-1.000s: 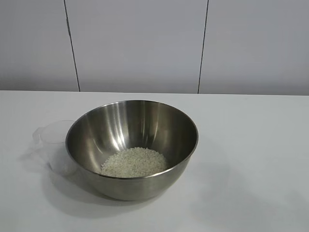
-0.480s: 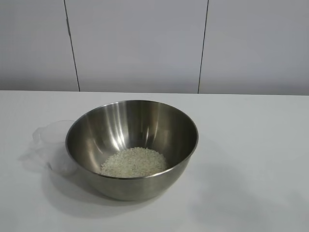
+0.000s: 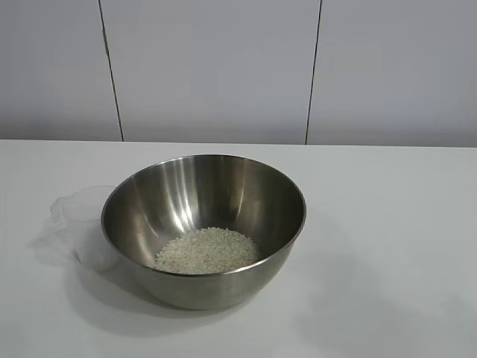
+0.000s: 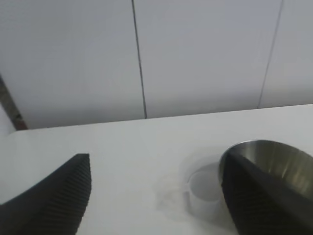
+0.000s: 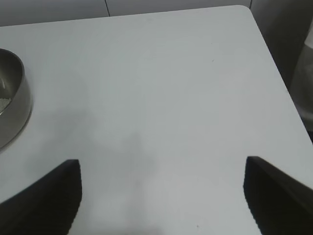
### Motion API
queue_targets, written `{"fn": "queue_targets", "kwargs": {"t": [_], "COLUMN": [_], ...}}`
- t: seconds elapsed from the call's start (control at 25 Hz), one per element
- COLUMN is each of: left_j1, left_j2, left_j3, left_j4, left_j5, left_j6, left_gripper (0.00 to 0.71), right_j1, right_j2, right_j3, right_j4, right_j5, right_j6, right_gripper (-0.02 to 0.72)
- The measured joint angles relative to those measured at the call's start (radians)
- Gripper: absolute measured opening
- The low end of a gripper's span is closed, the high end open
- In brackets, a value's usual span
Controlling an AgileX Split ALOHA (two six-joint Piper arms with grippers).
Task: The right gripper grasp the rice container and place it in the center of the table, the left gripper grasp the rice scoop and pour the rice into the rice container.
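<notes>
Ahead of the wide-spread, empty left gripper (image 4: 156, 196), the rice scoop (image 4: 204, 195) is seen upright, touching the rice container (image 4: 274, 156), while the right gripper (image 5: 161, 196), also spread wide and empty, is kept farther off.

Pale grey wall panels (image 3: 212, 67), split by thin dark vertical seams, back the scene.

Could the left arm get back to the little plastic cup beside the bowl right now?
Probably yes. The left gripper has its jaws wide apart and empty, and the rice scoop stands upright on the table ahead of them, nothing lying between. The rice container sits close against the scoop's right side, so room there is tight.
</notes>
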Motion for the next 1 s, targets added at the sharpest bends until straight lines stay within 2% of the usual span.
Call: {"fn": "queue_targets", "kwargs": {"t": [0.12, 0.28, 0.44, 0.64, 1.0], "left_j1": [-0.052, -0.087, -0.09, -0.09, -0.09], "left_j2": [0.001, 0.001, 0.001, 0.001, 0.001], "left_j3": [0.021, 0.105, 0.192, 0.222, 0.232], "left_j4": [0.035, 0.054, 0.058, 0.063, 0.063], "left_j5": [0.088, 0.107, 0.108, 0.051, 0.036], "left_j6": [-0.033, -0.039, -0.039, -0.035, -0.031], "left_gripper": [0.541, 0.541, 0.541, 0.541, 0.541], "right_j1": [0.0, 0.0, 0.0, 0.0, 0.0], "right_j2": [0.0, 0.0, 0.0, 0.0, 0.0], "right_j3": [0.0, 0.0, 0.0, 0.0, 0.0], "right_j4": [0.0, 0.0, 0.001, 0.0, 0.0], "right_j5": [0.0, 0.0, 0.0, 0.0, 0.0], "right_j6": [0.0, 0.0, 0.0, 0.0, 0.0], "right_gripper": [0.623, 0.623, 0.623, 0.623, 0.623]}}
